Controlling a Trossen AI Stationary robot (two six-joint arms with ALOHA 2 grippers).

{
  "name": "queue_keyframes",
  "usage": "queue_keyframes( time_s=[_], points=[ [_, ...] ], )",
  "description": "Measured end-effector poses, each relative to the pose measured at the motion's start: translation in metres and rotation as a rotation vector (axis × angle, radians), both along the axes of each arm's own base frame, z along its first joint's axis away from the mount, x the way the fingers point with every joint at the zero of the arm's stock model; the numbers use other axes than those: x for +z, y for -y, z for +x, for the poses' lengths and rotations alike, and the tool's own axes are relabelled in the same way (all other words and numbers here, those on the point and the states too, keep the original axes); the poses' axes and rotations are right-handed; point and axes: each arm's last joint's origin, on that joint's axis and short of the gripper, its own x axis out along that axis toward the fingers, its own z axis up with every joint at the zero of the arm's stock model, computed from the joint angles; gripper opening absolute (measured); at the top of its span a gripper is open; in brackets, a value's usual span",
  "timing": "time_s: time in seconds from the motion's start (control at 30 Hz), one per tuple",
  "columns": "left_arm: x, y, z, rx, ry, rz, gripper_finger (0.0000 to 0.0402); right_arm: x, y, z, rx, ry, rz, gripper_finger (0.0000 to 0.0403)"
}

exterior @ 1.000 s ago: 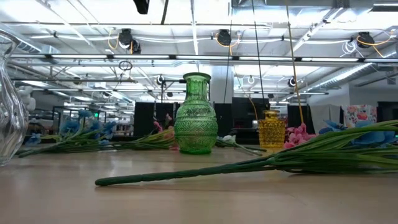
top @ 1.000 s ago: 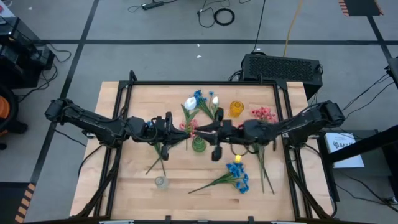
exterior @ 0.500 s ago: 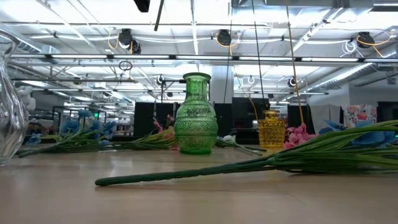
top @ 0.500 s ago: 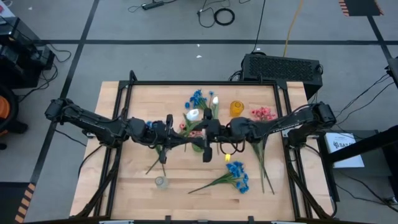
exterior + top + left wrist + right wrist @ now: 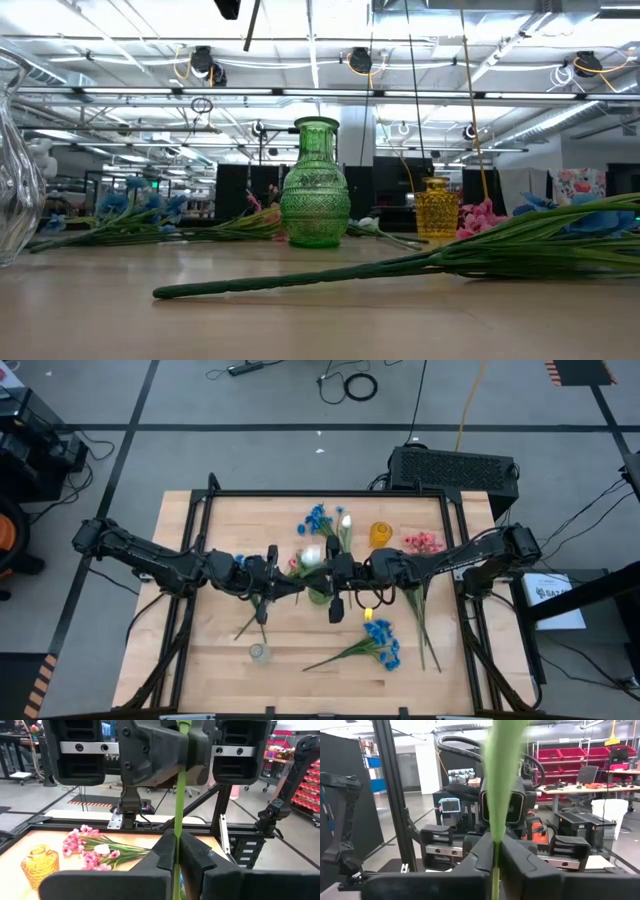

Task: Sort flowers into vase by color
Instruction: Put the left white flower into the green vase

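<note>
Above table centre, both end effectors [image 5: 318, 572] on one stem [image 5: 179, 805]

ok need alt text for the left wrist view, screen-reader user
The left gripper is shut on a thin green flower stem that runs up to the right gripper facing it close by. Behind, on the wooden table, lie a pink flower spray and a small yellow vase.

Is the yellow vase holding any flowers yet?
No: in the high view the yellow vase stands with an open, bare mouth, and the pink flowers lie on the table beside it.
</note>
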Motion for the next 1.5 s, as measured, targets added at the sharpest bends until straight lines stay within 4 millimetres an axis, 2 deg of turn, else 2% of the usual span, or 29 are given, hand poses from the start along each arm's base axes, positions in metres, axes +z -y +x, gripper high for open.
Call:
queue_keyframes(
  time_s=[0.2, 0.3, 0.57, 0.67, 0.77, 0.93, 1.07, 1.27, 1.4, 1.5],
  points=[
    [0.000, 0.003, -0.001, -0.010, -0.001, 0.001, 0.0032, 0.004, 0.001, -0.006, 0.003, -0.041, -0.014, 0.0005],
    [0.002, 0.004, -0.002, -0.013, 0.009, -0.003, 0.0062, 0.012, 0.003, -0.017, 0.004, -0.073, -0.023, 0.0003],
    [0.007, 0.002, -0.009, 0.022, 0.013, -0.040, 0.0201, 0.047, 0.006, -0.066, 0.017, -0.127, -0.052, 0.0001],
    [0.005, 0.000, -0.012, 0.047, -0.030, -0.043, 0.0230, 0.058, 0.008, -0.090, 0.021, -0.166, -0.064, 0.0001],
    [0.002, -0.002, -0.015, 0.080, -0.081, -0.060, 0.0236, 0.064, 0.005, -0.114, -0.010, -0.150, -0.052, 0.0001],
    [-0.003, -0.002, -0.016, 0.105, -0.140, -0.110, 0.0237, 0.043, -0.004, -0.142, -0.037, -0.090, -0.022, 0.0000],
    [-0.004, -0.002, -0.017, 0.111, -0.158, -0.161, 0.0238, 0.019, -0.009, -0.153, -0.020, 0.023, 0.035, 0.0000],
    [-0.010, 0.003, -0.019, 0.151, -0.213, -0.225, 0.0238, -0.013, -0.011, -0.157, 0.001, 0.097, 0.115, 0.0000],
    [-0.016, 0.002, -0.023, 0.332, -0.245, -0.292, 0.0238, -0.029, -0.014, -0.153, 0.012, 0.059, 0.124, 0.0000],
    [-0.020, 0.003, -0.025, 0.403, -0.256, -0.317, 0.0238, -0.036, -0.020, -0.148, 0.027, 0.038, 0.122, 0.0000]
  ],
)
